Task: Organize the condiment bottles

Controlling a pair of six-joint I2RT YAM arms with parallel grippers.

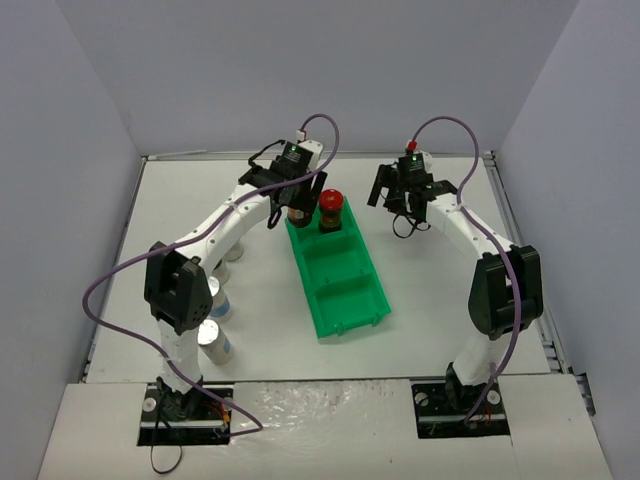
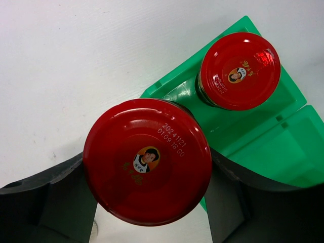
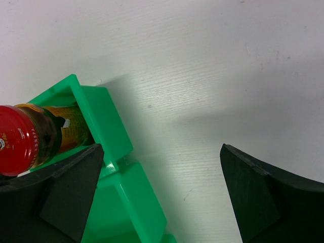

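My left gripper point(image 1: 297, 208) is shut on a dark jar with a red cap point(image 2: 147, 161) and holds it at the far left corner of the green bin point(image 1: 340, 285), partly over its rim. A second red-capped jar point(image 1: 330, 210) stands upright in the bin's far compartment; it also shows in the left wrist view point(image 2: 239, 63) and the right wrist view point(image 3: 30, 136). My right gripper point(image 1: 402, 200) is open and empty over bare table, right of the bin's far end point(image 3: 101, 116). Two silver-capped bottles point(image 1: 212, 338) stand near the left arm's base.
The bin's middle and near compartments point(image 1: 350, 300) hold nothing. The left arm point(image 1: 215, 230) hides most of the bottles along the table's left side. Walls close in the table on three sides.
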